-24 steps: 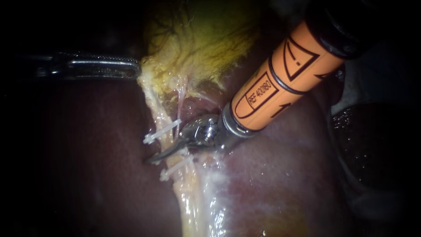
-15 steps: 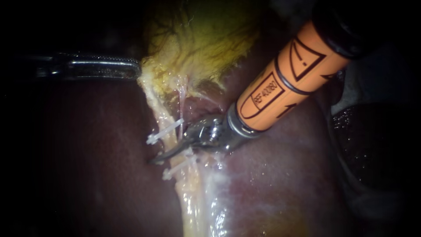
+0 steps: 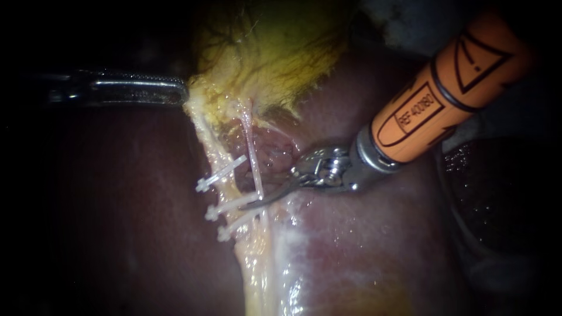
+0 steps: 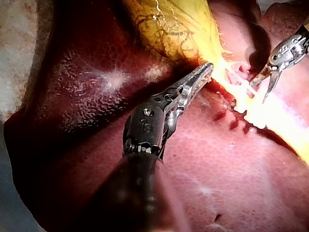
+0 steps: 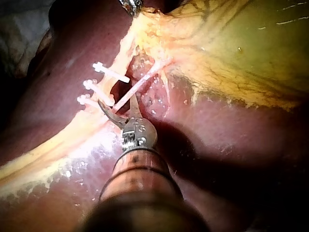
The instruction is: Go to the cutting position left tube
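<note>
The left tube (image 3: 215,153) is a pale yellow strand running down from the gallbladder (image 3: 269,52), with three white clips (image 3: 221,172) across it. A thin pink tube (image 3: 250,146) runs just to its right. My right instrument (image 3: 254,196), on an orange shaft, has curved blades that stand open beside the lower clips (image 5: 96,99). In the right wrist view the thin pink tube (image 5: 140,82) seems to pass through the gap between them, unclamped. The left wrist view also shows the right instrument (image 4: 259,94) open. My left instrument (image 3: 175,93) is shut on the gallbladder's lower edge (image 4: 212,63).
Dark red liver (image 3: 363,246) lies on either side of the tubes. A wet, pale, glistening band (image 3: 263,275) continues down from the clips. A dark fold of tissue (image 3: 497,193) lies at the right, under the orange shaft.
My right instrument has drawn back to the right. Its blade tip, which lay across the left tube between the clips, still lies over that tube, and the middle clip is uncovered. The left instrument is still.
</note>
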You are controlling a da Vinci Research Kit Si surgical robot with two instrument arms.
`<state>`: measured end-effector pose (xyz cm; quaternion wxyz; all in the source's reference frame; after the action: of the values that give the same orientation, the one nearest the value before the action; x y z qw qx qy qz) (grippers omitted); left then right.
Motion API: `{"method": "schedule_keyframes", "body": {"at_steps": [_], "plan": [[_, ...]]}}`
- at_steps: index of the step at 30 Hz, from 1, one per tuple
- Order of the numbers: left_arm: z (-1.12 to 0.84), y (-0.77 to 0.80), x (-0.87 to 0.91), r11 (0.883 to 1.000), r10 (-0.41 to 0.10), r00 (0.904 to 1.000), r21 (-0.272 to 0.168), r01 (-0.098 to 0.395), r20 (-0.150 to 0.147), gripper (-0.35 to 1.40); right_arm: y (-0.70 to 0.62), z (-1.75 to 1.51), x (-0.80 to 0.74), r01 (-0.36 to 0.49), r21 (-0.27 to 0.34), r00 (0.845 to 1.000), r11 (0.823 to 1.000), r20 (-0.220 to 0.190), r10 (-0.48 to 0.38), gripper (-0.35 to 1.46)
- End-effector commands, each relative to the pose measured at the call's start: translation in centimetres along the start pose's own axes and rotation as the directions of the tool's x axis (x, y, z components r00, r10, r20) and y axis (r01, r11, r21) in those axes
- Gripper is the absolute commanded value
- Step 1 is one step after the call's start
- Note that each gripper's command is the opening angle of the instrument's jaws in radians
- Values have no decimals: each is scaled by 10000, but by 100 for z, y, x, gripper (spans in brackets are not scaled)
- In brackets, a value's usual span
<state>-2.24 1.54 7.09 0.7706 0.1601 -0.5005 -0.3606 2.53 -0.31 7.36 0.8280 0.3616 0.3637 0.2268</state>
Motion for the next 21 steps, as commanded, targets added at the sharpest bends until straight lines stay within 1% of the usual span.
{"method": "schedule_keyframes", "body": {"at_steps": [1, 4, 7, 9, 10, 13, 15, 17, 20, 21], "plan": [[0, 0, 0, 10000, 0, 10000, 1, 0, 2, -35, 1, -3, -2, 66, 21, 10000, 10000, 10, -66, 129], [0, 0, 0, 10000, 1, 10000, 2, -1, 1, -35, 6, -12, -8, 275, 154, 9996, 9995, 71, -276, 129], [0, 0, 0, 10000, 1, 10000, 2, -1, 1, -35, 10, -20, -12, 473, 461, 9986, 9978, 202, -482, 129], [0, 0, 0, 10000, 1, 10000, 2, -1, 1, -35, 11, -27, -14, 713, 982, 9965, 9926, 372, -752, 130], [0, 0, 0, 10000, 1, 10000, 2, -1, 1, -35, 11, -30, -14, 786, 1218, 9957, 9894, 395, -840, 130], [0, 0, 0, 10000, 1, 10000, 2, -1, 1, -35, 10, -38, -12, 1081, 1895, 9939, 9759, 28, -1107, 129], [0, 0, 0, 10000, 1, 10000, 2, -1, 1, -35, 9, -42, -9, 1294, 2349, 9916, 9634, -356, -1245, 129], [0, 0, 0, 10000, 1, 10000, 2, -1, 1, -35, 8, -42, -5, 1485, 2719, 9887, 9508, -580, -1379, 129], [0, 0, 0, 10000, 1, 10000, 2, -1, 1, -35, 5, -39, -1, 1736, 3191, 9844, 9317, -828, -1551, 127], [0, 0, 0, 10000, 1, 10000, 2, -1, 1, -35, 5, -38, -1, 1777, 3255, 9837, 9287, -839, -1588, 127]]}}
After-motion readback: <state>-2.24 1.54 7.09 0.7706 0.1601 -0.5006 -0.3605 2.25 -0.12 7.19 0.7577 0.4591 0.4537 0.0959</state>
